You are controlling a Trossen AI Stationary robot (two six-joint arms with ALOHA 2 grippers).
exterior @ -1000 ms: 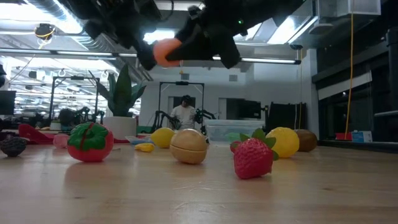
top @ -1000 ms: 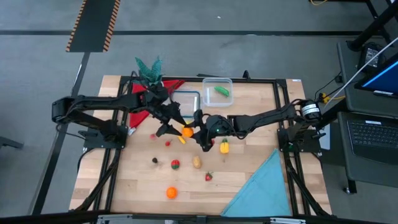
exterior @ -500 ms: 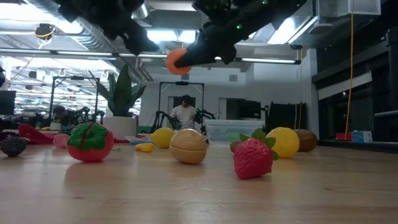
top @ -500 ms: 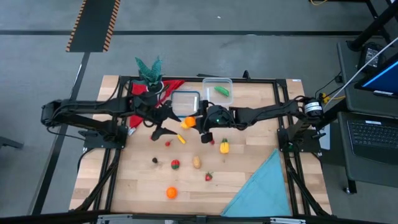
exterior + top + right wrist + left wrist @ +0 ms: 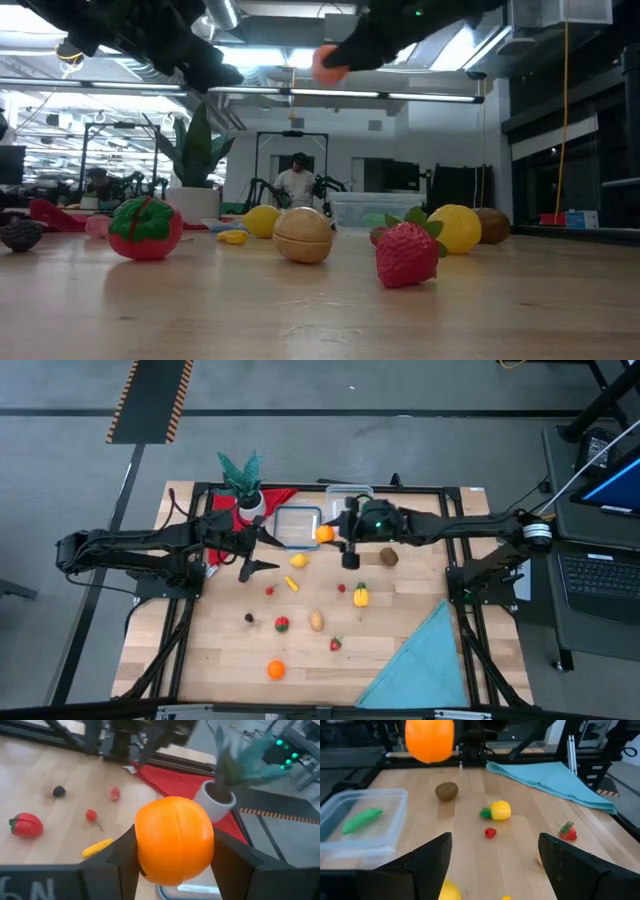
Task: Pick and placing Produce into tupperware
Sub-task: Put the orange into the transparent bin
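My right gripper (image 5: 174, 870) is shut on an orange toy fruit (image 5: 174, 839), which hangs in the air (image 5: 324, 533) between the blue-rimmed lid (image 5: 296, 523) and the clear tupperware (image 5: 365, 827). A green pod (image 5: 362, 819) lies in the tupperware. In the high view my right arm covers most of the tupperware (image 5: 340, 490). My left gripper (image 5: 257, 554) stands open, with nothing between its fingers, above the table left of the lid. Loose produce lies on the table, among it a lemon (image 5: 298, 560), a kiwi (image 5: 388, 557) and a yellow pepper (image 5: 361, 596). My right gripper pinches the orange fruit between its two fingers, one on each of two opposite sides (image 5: 142, 851). The fingers (image 5: 232, 862) reach in from the table's right, slanting slightly down. The fruit is lifted well clear of the table (image 5: 328, 63).
A potted plant (image 5: 240, 478) and a red cloth (image 5: 224, 525) are at the far left. A teal cloth (image 5: 420, 660) covers the near right corner. A tomato (image 5: 283, 625), a potato (image 5: 316, 622), a strawberry (image 5: 336, 645) and a second orange (image 5: 275, 670) lie toward the near edge.
My right gripper has carried the orange fruit up and toward the far edge, from above the middle of the table to beside the tupperware, rolling its wrist on the way. My left gripper has drawn back toward the table's left, still open.
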